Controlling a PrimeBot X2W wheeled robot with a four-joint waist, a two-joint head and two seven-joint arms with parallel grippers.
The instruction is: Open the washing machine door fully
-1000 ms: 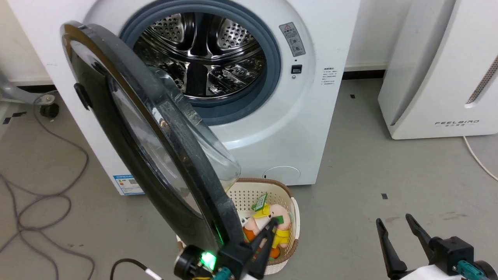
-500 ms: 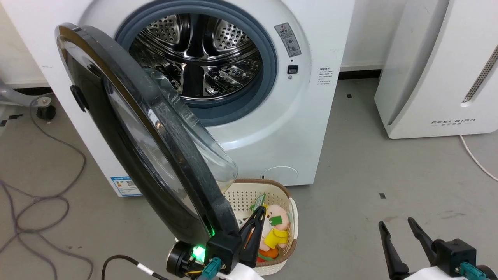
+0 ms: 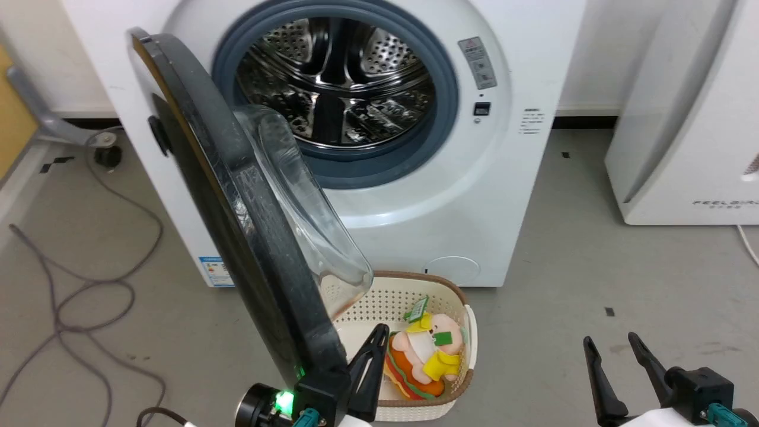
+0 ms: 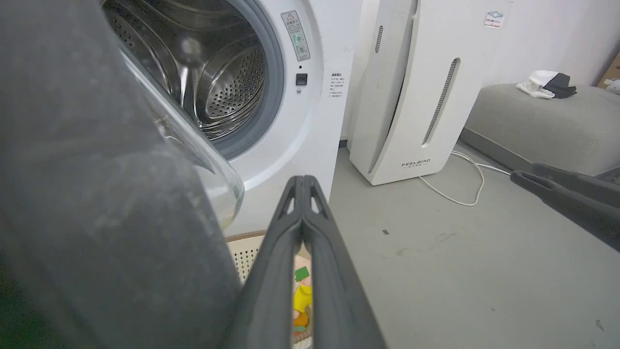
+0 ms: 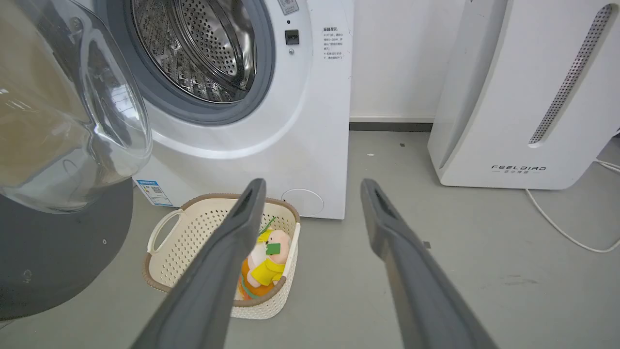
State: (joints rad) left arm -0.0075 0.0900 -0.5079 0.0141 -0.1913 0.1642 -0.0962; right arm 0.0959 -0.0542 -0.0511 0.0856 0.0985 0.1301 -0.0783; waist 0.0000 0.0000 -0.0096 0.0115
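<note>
Out from the left side of the washing machine (image 3: 474, 196) stands the washing machine door (image 3: 261, 237), hinged there and swung well clear of the opening, so that the head view meets it almost edge-on. Its matte black back and the bulging clear glass bowl (image 3: 308, 237) face right, and the glossy front faces left. The grey rubber gasket (image 3: 442, 118) and the perforated steel drum (image 3: 338, 89) lie fully exposed behind it. A blue label (image 3: 214, 271) shows low on the machine's front, just left of the door's edge.

At the door's lowest rim sits the left hand (image 3: 378, 332), on the back side of the door. Its two dark fingers are pressed together at the tips and have hold of nothing. In the left wrist view the left hand (image 4: 302, 180) points toward the machine, with the door's dark back just beside it on that view's left. Whether the hand actually touches the rim I cannot tell.

A cream perforated basket (image 3: 415, 277) stands on the grey floor (image 3: 563, 267) just before the machine, partly under the glass bowl, with a plush toy (image 3: 424, 356) in it.

Well apart, low on the right, the right hand (image 3: 611, 339) hangs over bare floor, fingers spread and empty. The right wrist view has the right hand (image 5: 312, 183) aimed at the machine's lower front.

A white FEELBIRD appliance (image 3: 682, 148) stands to the right of the machine, and grey cables (image 3: 89, 290) loop across the floor on the left.
</note>
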